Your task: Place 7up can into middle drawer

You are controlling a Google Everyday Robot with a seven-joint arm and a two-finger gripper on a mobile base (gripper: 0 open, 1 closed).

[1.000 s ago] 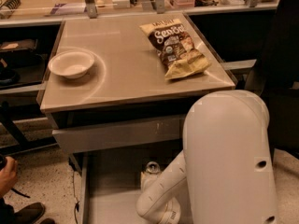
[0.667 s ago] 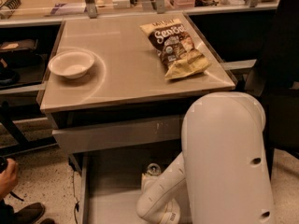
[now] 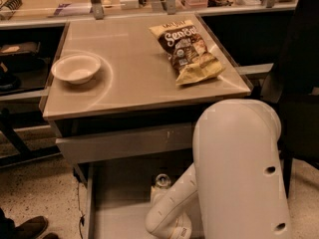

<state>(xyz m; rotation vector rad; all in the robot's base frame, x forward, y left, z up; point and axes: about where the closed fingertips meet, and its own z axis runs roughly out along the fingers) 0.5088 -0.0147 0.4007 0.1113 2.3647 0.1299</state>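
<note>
The middle drawer [image 3: 118, 199] is pulled open below the table, and its grey floor and left wall show. The 7up can [image 3: 161, 181] stands upright inside it near the middle; only its silver top and a little of its side show. My gripper [image 3: 159, 194] is down in the drawer right at the can, at the end of the white forearm [image 3: 172, 208]. The forearm and the big white upper arm [image 3: 239, 173] hide most of it.
A closed grey drawer front [image 3: 124, 143] sits above the open drawer. On the table top [image 3: 134, 78] lie a white bowl [image 3: 76, 68] at the left and a crisp bag [image 3: 188, 51] at the right. A shoe [image 3: 27, 228] is at the bottom left, on the floor.
</note>
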